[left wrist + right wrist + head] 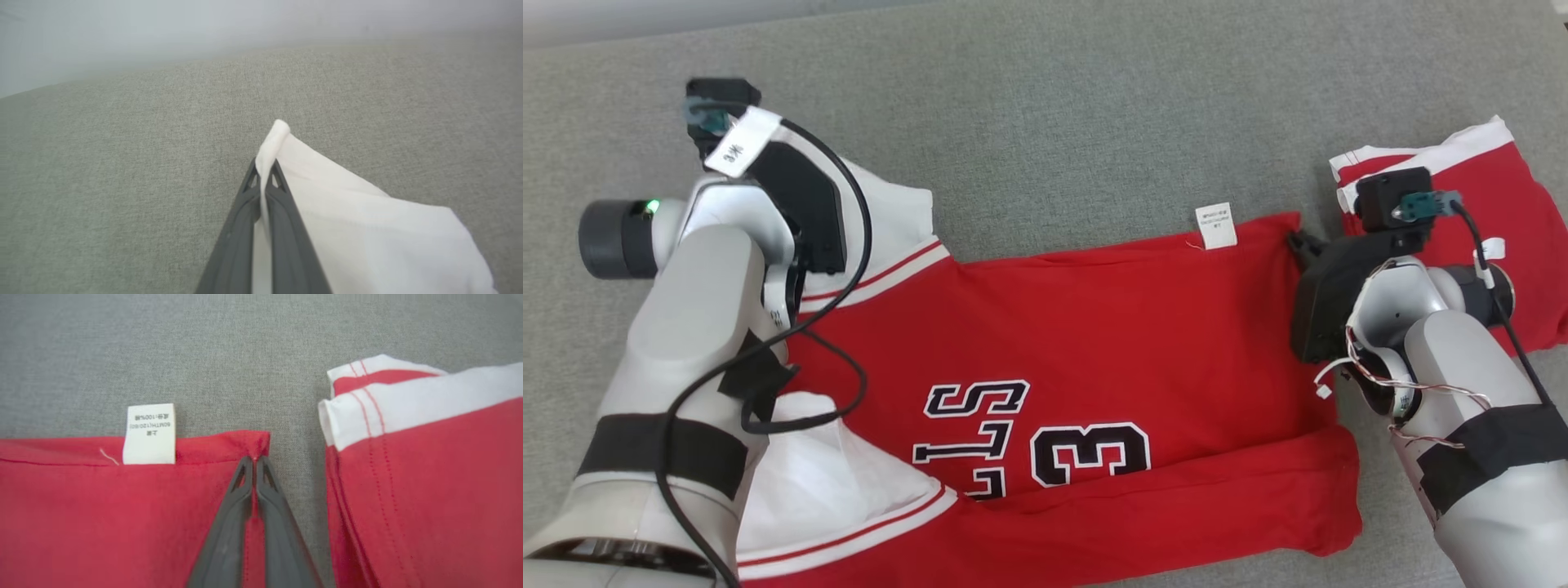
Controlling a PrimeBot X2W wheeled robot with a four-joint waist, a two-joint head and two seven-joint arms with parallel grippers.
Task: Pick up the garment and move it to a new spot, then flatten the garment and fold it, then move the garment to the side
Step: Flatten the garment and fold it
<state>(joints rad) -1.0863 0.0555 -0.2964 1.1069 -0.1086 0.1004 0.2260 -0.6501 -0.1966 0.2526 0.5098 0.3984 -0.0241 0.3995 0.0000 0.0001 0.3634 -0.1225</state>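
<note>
A red jersey with white sleeves and black-and-white lettering lies spread on the grey cloth surface. Its near edge is folded over and covers part of the lettering. My left gripper is shut on the edge of a white sleeve at the jersey's far left corner. My right gripper is shut on the red hem corner at the far right, just right of the white care label. In the head view that gripper shows at the same corner.
A second red and white garment, folded, lies just right of my right gripper, a narrow strip of grey cloth away from the jersey. Bare grey cloth stretches beyond the jersey's far edge.
</note>
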